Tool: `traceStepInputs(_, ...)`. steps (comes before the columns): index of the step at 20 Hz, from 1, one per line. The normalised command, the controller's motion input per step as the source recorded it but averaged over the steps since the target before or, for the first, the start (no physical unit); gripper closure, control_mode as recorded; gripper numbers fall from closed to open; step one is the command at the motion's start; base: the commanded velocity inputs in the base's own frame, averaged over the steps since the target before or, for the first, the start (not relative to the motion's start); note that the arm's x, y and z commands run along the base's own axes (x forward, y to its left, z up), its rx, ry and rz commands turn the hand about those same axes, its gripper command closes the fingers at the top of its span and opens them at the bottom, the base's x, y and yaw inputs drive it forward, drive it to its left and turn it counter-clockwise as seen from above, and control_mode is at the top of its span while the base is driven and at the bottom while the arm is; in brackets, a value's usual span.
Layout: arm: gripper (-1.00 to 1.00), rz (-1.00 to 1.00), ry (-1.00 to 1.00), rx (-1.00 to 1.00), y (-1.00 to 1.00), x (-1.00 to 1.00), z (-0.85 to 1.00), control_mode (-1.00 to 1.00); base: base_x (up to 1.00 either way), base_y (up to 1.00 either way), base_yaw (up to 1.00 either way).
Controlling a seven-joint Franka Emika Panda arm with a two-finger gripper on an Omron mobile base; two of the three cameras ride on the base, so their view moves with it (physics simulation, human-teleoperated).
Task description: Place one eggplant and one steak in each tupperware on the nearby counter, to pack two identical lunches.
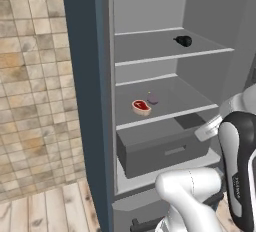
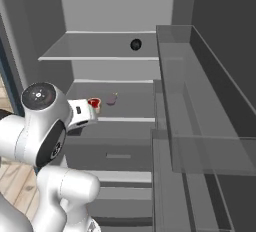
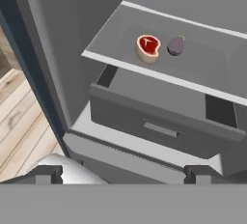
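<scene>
Facing the open fridge (image 1: 90,101), fingers (image 3: 48,174) spread wide and empty, ready for a first pick. Steak (image 3: 148,47) and eggplant (image 3: 175,46) side by side on the middle shelf (image 3: 202,68), above the drawer (image 3: 159,121); another dark item (image 1: 183,40) up one shelf, probably an eggplant.

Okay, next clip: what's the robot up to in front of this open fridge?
The arm is reaching toward the open fridge with its gripper empty and its jaws spread wide, touching nothing yet. On the middle shelf lie a steak and a small purple eggplant, side by side. A darker eggplant sits on the shelf above. A grey drawer sits below the middle shelf. Nothing has been picked up at this moment.
</scene>
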Motion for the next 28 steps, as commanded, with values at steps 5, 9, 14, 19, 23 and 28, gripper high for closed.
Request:
traceStepInputs(5, -1.00, -0.15, -0.15, -0.02, 0.00, 0.00, 0.62, -1.00, 0.00, 0.00, 0.00)
traceStepInputs(9, -1.00, -0.29, -0.20, 0.00, 0.00, -0.01, 0.60, -1.00, 0.00, 0.00, 0.00)
traceStepInputs(14, -1.00, -0.39, -0.14, 0.01, -0.07, 0.01, 0.41, -1.00, 0.00, 0.00, 0.00)
traceStepInputs(19, -1.00, -0.32, -0.09, 0.17, -0.24, 0.00, 0.41, -1.00, 0.00, 0.00, 0.00)
traceStepInputs(23, -1.00, -0.09, -0.02, 0.22, -0.36, 0.03, 0.46, -1.00, 0.00, 0.00, 0.00)
traceStepInputs(28, -1.00, 0.00, 0.05, 0.02, -0.04, 0.28, 0.39, -1.00, 0.00, 0.00, 0.00)
